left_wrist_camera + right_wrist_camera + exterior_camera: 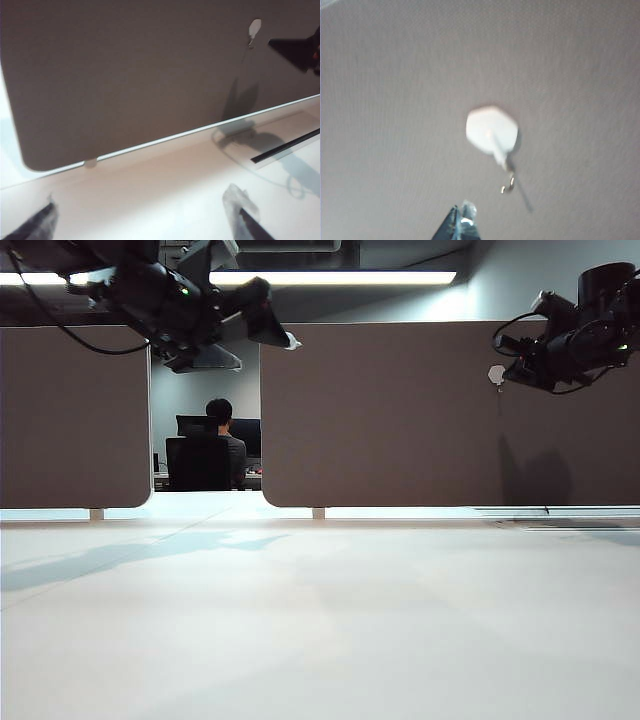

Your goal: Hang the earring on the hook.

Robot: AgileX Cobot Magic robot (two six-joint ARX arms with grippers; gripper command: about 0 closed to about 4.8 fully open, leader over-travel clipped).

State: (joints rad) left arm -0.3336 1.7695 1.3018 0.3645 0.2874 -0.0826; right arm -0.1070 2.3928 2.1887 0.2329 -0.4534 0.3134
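an office with a long ceiling light, a seated person (222, 440) far behind, and a pale white table (320, 620) backed by grey-brown fabric divider panels (400, 415). a tiny white hexagonal pad with a short dark metal hook (492, 131) is stuck high on the right-hand panel. the right gripper (461, 222) hangs in the air close in front of the panel, its fingertips pressed together and pointing at the pad, which sits just beyond and a little above the tips; nothing can be made out between them. the left gripper (145, 217) is raised high on the other side, well apart from the hook, its two taped fingers (240, 207) spread wide with only bare table between them. the looped shadow of the right arm's cable lies on the table at the foot of the panel, below the hook and ahead of the left gripper, faint and hard to trace.
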